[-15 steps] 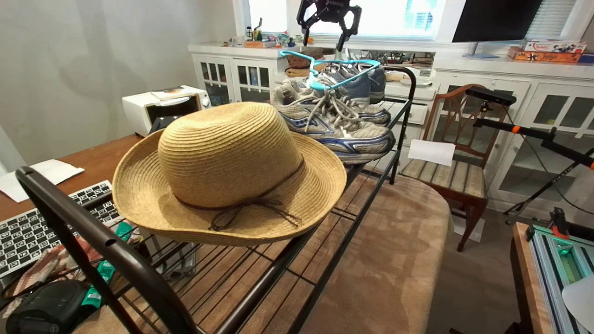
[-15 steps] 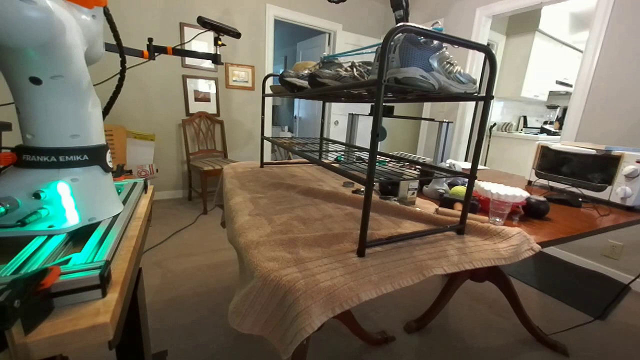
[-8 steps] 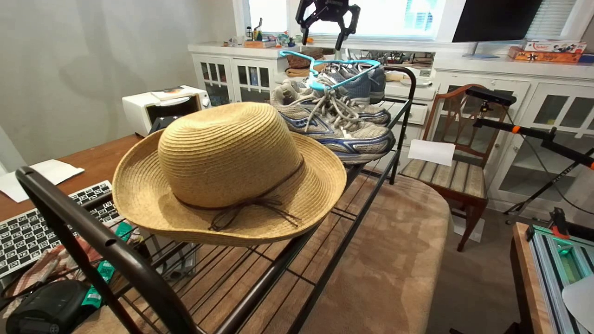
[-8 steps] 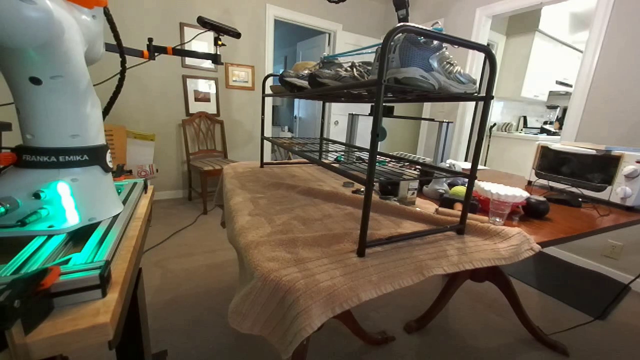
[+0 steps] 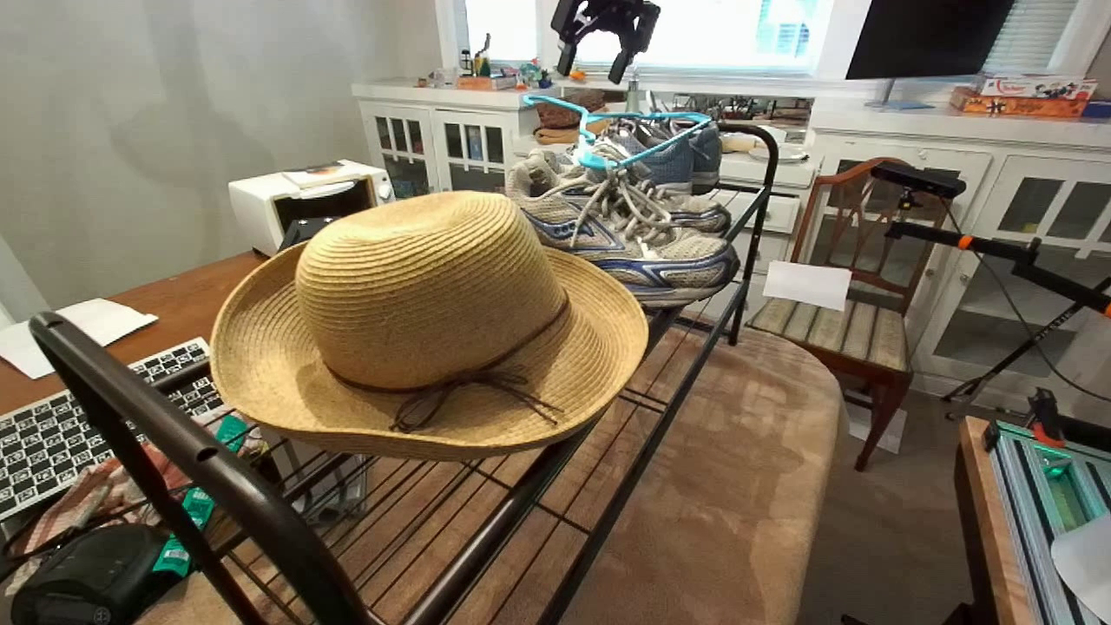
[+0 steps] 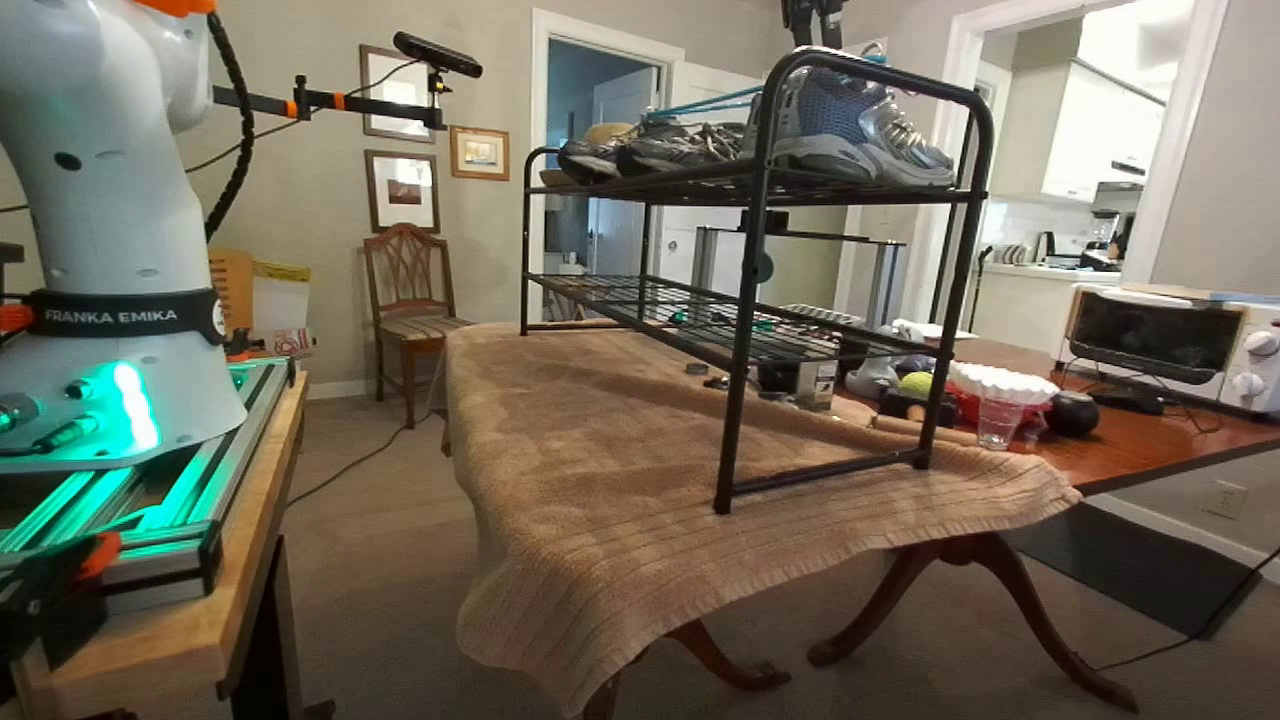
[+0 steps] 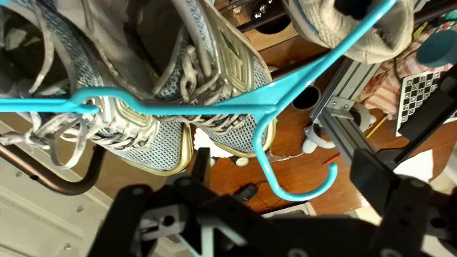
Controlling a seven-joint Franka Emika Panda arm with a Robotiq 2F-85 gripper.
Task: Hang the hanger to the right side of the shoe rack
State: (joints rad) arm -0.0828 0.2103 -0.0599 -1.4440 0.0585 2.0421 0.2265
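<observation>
The teal-blue hanger point(image 5: 599, 161) lies on top of the grey sneakers on the black shoe rack point(image 5: 769, 165). It also shows in an exterior view as a thin line point(image 6: 708, 102) over the shoes. In the wrist view the hanger point(image 7: 266, 110) crosses the sneakers, and its hook lies in the picture between my fingers. My gripper point(image 5: 592, 73) is open and empty, above and apart from the hanger. Its fingers point(image 7: 284, 166) are spread wide in the wrist view, and only its lower part point(image 6: 812, 22) shows at the top of an exterior view. The rack's end rail point(image 6: 880, 72) stands beside the sneakers.
Grey sneakers point(image 5: 629, 239) and a straw hat point(image 5: 434, 295) sit on the top shelf. A brown towel point(image 6: 580, 450) covers the table under the rack. A toaster oven point(image 6: 1150, 335) and small items stand behind. A wooden chair point(image 5: 833, 330) stands beyond the table.
My gripper has moved slightly up and to the left in an exterior view and turned, with both fingers now showing at the top of an exterior view. The hanger, sneakers and rack have not moved.
</observation>
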